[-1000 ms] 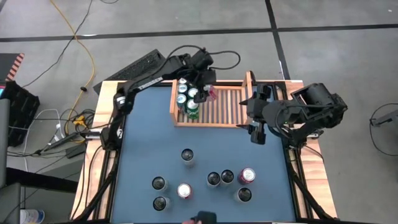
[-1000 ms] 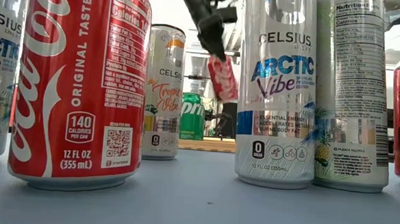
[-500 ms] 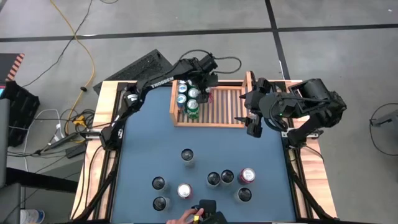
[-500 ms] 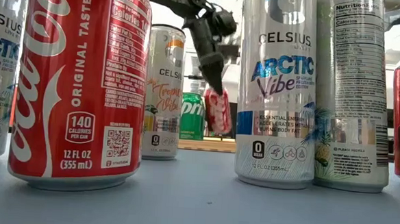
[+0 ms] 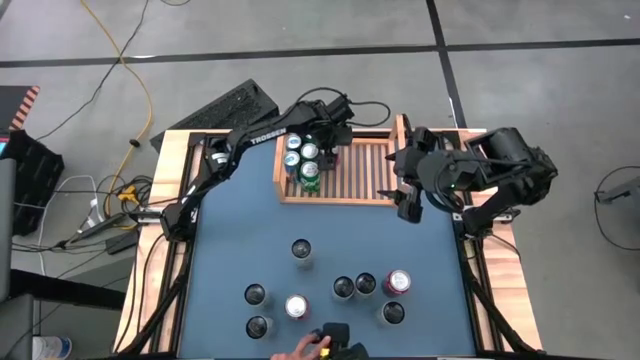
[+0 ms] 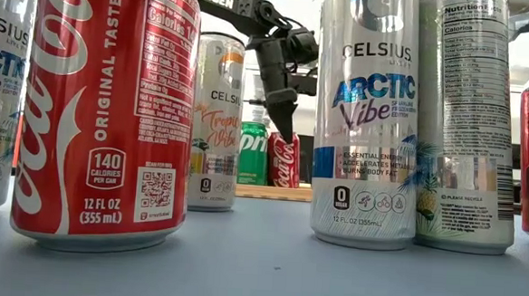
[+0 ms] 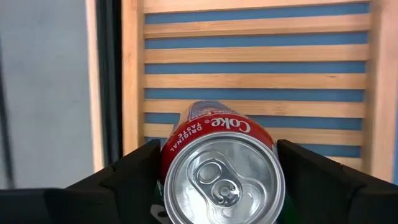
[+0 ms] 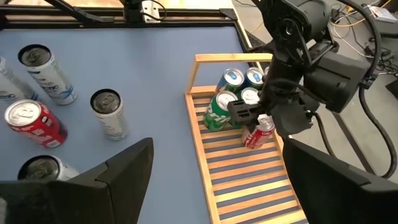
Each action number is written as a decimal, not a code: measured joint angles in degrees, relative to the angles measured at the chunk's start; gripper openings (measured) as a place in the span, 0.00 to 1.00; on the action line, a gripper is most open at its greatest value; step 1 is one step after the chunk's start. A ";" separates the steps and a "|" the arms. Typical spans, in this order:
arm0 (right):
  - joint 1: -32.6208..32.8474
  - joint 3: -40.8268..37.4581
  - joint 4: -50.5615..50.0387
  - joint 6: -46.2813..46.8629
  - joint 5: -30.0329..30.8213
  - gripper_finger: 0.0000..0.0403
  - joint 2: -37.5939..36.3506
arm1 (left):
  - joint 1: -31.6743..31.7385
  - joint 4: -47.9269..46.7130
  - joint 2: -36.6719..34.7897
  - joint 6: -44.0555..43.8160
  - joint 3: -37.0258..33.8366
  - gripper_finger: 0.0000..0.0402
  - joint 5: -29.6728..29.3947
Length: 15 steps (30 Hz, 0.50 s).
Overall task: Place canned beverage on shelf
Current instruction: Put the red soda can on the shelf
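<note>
Nearest the table's front edge, a person's hand (image 5: 305,347) shows beside a loose cluster of cans, among them a red Coca-Cola can (image 5: 398,283) and several dark-topped Celsius cans (image 5: 302,250), all waiting on the blue tabletop (image 5: 230,220); in the low view these crowd the foreground and half hide the work behind. Farther back, the right gripper (image 5: 406,203) hangs idle with its fingers spread and empty, near the right front corner of the shelf (image 5: 375,170). On the shelf itself, the small Coke can (image 6: 283,160), which a second ago hung tilted above the slats in the left gripper (image 5: 328,150), now stands upright on them just beside the green Sprite can (image 6: 253,153) and the cans already racked on the left. The left gripper still brackets the Coke can, but its fingers look to be easing apart, so this placement seems all but done; whether they have fully let go I cannot tell. The neighbouring cans stand close, so a straight lift away looks safest.
</note>
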 joint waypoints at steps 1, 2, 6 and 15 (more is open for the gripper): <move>0.11 0.00 0.00 0.33 0.00 0.85 0.00 | -0.17 0.04 0.03 0.25 0.00 0.73 -0.97; 0.13 0.00 0.00 0.44 0.00 0.85 0.00 | -0.44 0.07 0.04 0.31 0.00 0.75 -1.63; 0.43 0.00 0.00 0.48 0.00 0.85 0.00 | -1.43 1.32 0.17 0.31 -0.02 0.79 -2.77; 0.39 0.00 0.00 0.50 -0.02 0.85 0.00 | -2.21 1.88 0.19 -0.13 -0.02 0.81 -6.76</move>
